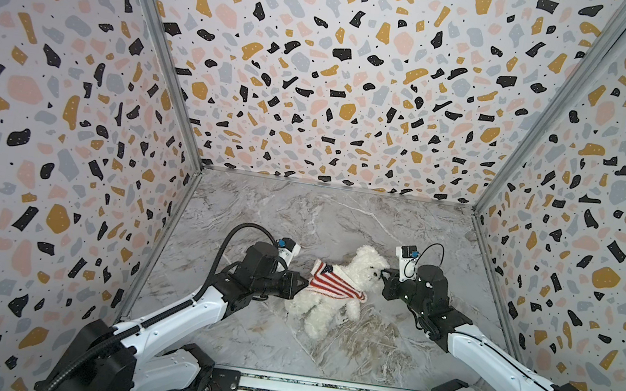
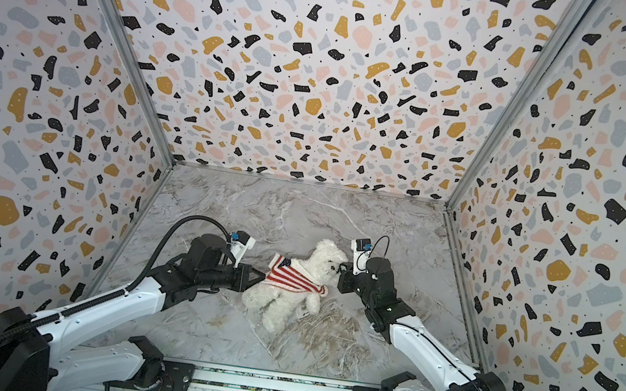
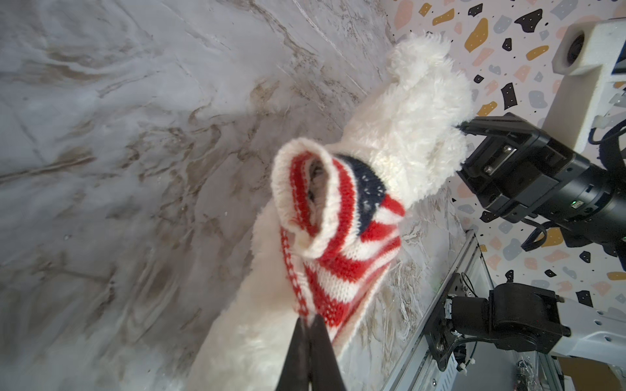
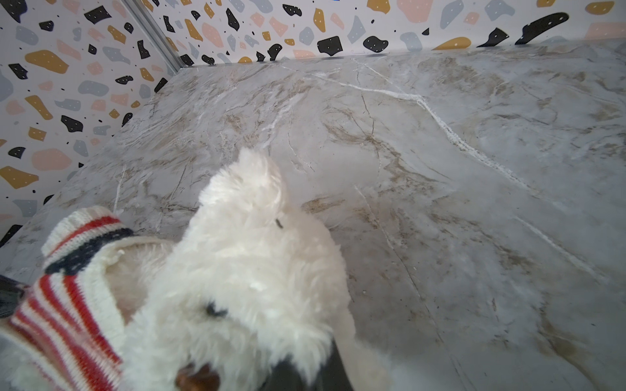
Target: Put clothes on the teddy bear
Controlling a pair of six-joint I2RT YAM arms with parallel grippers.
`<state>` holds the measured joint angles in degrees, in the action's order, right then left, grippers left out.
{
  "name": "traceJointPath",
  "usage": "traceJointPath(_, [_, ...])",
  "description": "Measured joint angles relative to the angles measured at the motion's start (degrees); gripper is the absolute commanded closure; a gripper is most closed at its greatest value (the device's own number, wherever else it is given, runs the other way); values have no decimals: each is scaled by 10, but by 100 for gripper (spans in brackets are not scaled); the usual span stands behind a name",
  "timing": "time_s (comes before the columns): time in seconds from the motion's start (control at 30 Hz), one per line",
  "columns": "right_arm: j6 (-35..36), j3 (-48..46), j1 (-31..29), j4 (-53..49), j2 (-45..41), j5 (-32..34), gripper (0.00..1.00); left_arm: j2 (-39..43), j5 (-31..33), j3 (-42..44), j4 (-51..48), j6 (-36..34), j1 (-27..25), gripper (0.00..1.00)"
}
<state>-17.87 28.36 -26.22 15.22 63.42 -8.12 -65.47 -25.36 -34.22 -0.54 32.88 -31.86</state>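
Near the middle of the marble table (image 1: pixel 300 211), a little toward its front edge, the teddy bear (image 1: pixel 321 311) lies with its head pointing at the right arm and its legs angled toward the front rail (image 1: pixel 316 390). A red-and-white striped sweater (image 1: pixel 334 281) covers its torso. In the left wrist view, one ribbed cuff stands open. The left tool (image 1: pixel 307 282) is pinched closed on the sweater's edge at the bear's side, its tips meeting on the knit (image 3: pixel 310 321). The right tool (image 1: pixel 384 274) is clamped on the fur of the bear's muzzle. Broad bare marble stretches behind the bear to the back wall (image 1: pixel 334 124), and both side walls stand well apart from it. In both top views less room shows in front, where the two arm bases sit on the rail.
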Motion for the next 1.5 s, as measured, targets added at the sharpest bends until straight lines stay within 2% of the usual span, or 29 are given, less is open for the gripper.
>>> traceJointPath(0.3, [-23, 0, -25, 20, 3, -4, 100, -118, 14, -13, 81, 15, -20, 100])
traceJointPath(0.47, [-40, 0, -37, 39, 14, -9, 100, -155, 26, -14, 114, 25, -29, 100])
traceJointPath(0.7, [-61, 0, -64, 68, 31, -5, 100, -175, 40, -24, 137, 30, -34, 100])
traceJointPath(0.93, [-73, -2, -72, 71, 27, 2, 100, -170, 69, -25, 119, 22, -30, 100])
traceJointPath(1.2, [-84, -3, -48, 42, 22, 4, 100, -117, 83, -25, 77, 7, 5, 62])
traceJointPath(1.37, [-93, -9, -44, 41, 28, 2, 100, -74, 100, -25, 38, -7, -1, 54])
traceJointPath(1.5, [-103, -10, -43, 47, 43, -4, 100, -61, 120, -32, 5, -17, -35, 46])
